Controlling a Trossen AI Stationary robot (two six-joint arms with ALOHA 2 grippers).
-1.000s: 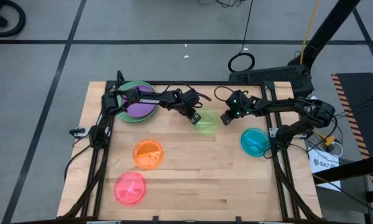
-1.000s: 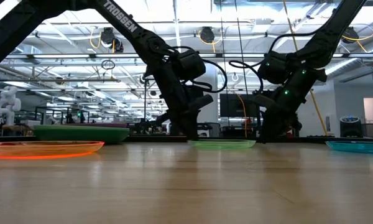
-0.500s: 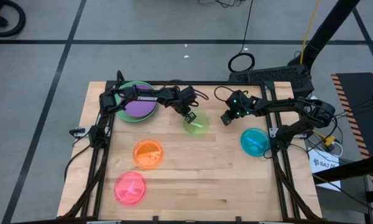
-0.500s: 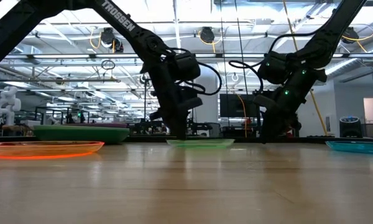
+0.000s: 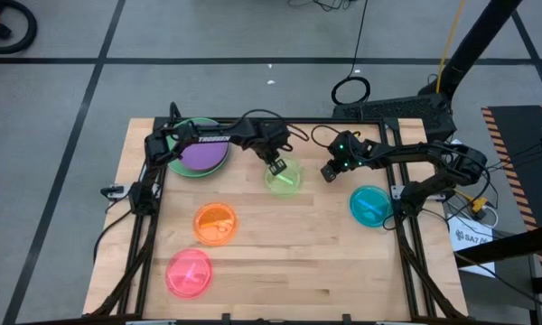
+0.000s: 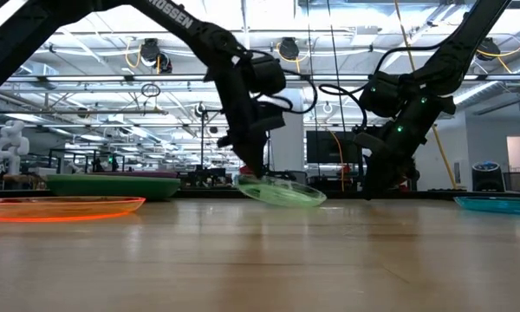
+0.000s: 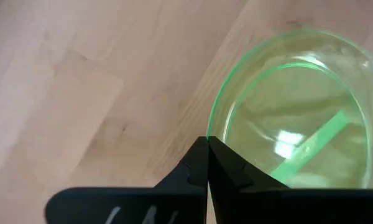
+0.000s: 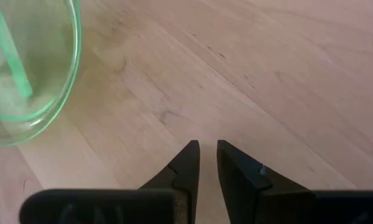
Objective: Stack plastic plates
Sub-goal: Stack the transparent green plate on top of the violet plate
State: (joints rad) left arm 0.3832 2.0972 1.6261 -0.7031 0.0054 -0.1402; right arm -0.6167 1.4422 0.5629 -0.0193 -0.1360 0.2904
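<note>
My left gripper [image 5: 274, 166] is shut on a translucent lime plate [image 5: 285, 178] in the far middle of the table. The low view shows that plate [image 6: 282, 191] tilted, its held side raised. To its right my right gripper [image 5: 328, 171] hovers over bare wood, its fingers [image 8: 208, 148] a narrow gap apart with nothing between them. A purple plate [image 5: 200, 155] rests on a stack of green plates [image 5: 179, 167] at the far left. Orange [image 5: 215, 222], pink [image 5: 189, 273] and teal [image 5: 370, 205] plates lie flat on the wood. My left gripper pinches the lime plate's rim [image 7: 212, 124] between its two fingertips, on the plate's far-left side. The fingers come steeply from above. The held side is lifted and the plate slopes down to its opposite edge [image 6: 319, 199]; whether that edge touches the table cannot be told.
Black frame rails [image 5: 406, 235] run along the table's sides. Cables [image 5: 321, 135] loop over the far edge between the arms. Bare wood [image 5: 298, 244] lies in the table's middle and near part.
My left gripper has dragged the lime plate a little toward the table's left edge, then risen. The plate lay flat a second ago; now its held side is lifted and it stands tilted. My right arm has kept still.
</note>
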